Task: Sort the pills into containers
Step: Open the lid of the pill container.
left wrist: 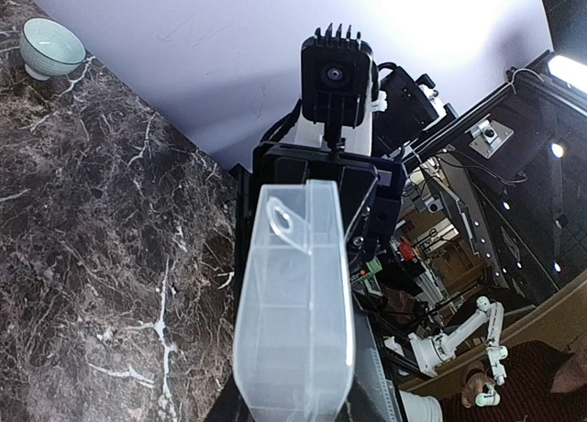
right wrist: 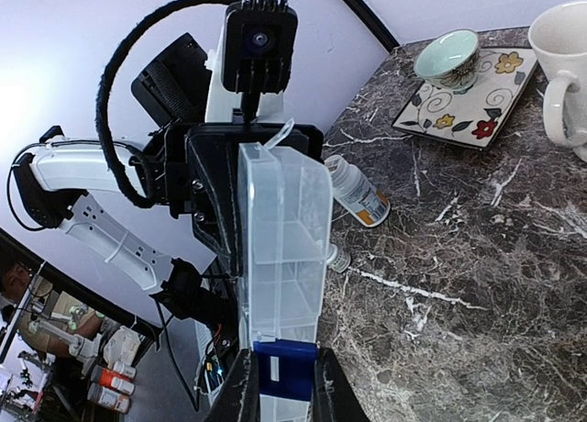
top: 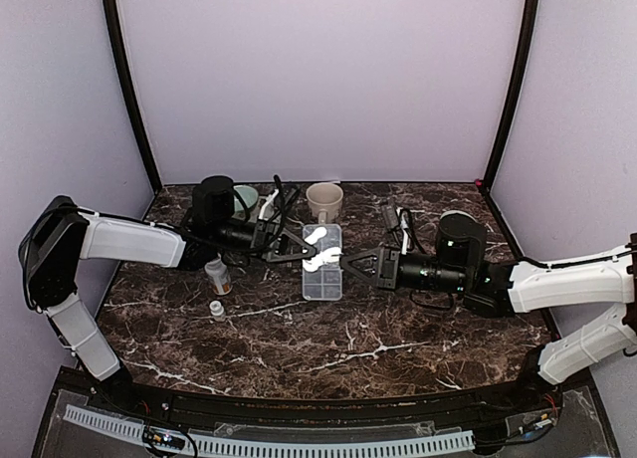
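Observation:
The clear pill-organizer tray (top: pixel 321 266) is at the table's middle, held between both grippers. My left gripper (top: pixel 297 245) is shut on its left side; in the left wrist view the tray (left wrist: pixel 295 303) runs up from the jaws and hides the gripper (left wrist: pixel 293 405). My right gripper (top: pixel 350 265) is shut on its right edge; in the right wrist view the gripper (right wrist: pixel 282 385) clamps the tray (right wrist: pixel 280 248) at a blue pad. The compartments that show look empty. White patches lie on the tray in the top view; I cannot tell whether they are pills.
A pill bottle (top: pixel 218 276) and a smaller bottle are left of the tray, also in the right wrist view. A cream mug (top: pixel 324 201), a green bowl (top: pixel 246 196) and a flowered plate (right wrist: pixel 468 101) stand behind. Another bowl (left wrist: pixel 50 46) shows.

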Motion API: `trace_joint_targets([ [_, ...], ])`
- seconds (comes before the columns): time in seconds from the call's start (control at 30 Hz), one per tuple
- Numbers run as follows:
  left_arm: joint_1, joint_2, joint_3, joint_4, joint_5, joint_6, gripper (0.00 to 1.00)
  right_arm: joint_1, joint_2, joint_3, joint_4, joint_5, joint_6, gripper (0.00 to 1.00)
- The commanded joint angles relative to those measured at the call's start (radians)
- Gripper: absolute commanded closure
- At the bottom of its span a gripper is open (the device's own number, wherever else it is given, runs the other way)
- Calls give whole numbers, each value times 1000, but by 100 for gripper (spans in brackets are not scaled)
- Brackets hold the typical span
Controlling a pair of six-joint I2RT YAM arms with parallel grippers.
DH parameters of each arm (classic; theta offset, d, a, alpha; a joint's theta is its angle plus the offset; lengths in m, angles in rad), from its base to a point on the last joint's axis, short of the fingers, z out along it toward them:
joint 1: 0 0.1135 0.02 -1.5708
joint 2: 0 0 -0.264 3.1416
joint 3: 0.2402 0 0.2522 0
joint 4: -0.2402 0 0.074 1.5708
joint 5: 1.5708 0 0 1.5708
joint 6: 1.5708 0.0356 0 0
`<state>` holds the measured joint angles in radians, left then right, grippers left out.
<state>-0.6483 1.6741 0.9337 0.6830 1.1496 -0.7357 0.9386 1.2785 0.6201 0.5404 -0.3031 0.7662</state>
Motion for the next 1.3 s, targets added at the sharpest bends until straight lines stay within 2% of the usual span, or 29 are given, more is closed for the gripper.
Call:
trace_joint_targets([
  [0.0, 7, -26, 24, -18, -17, 19, 100, 3, -30, 22, -29, 41, -29, 100],
  [0.53, 7, -11, 27, -28, -35, 21, 100, 6, -85, -6, -27, 68, -7, 100],
  [0.93, 7, -15, 16, -9, -29, 6, 100, 11, -42, -10, 16, 44, 9, 100],
  [1.27, 7, -17, 8, 5, -28, -2, 100, 17, -36, 12, -20, 47, -8, 93],
])
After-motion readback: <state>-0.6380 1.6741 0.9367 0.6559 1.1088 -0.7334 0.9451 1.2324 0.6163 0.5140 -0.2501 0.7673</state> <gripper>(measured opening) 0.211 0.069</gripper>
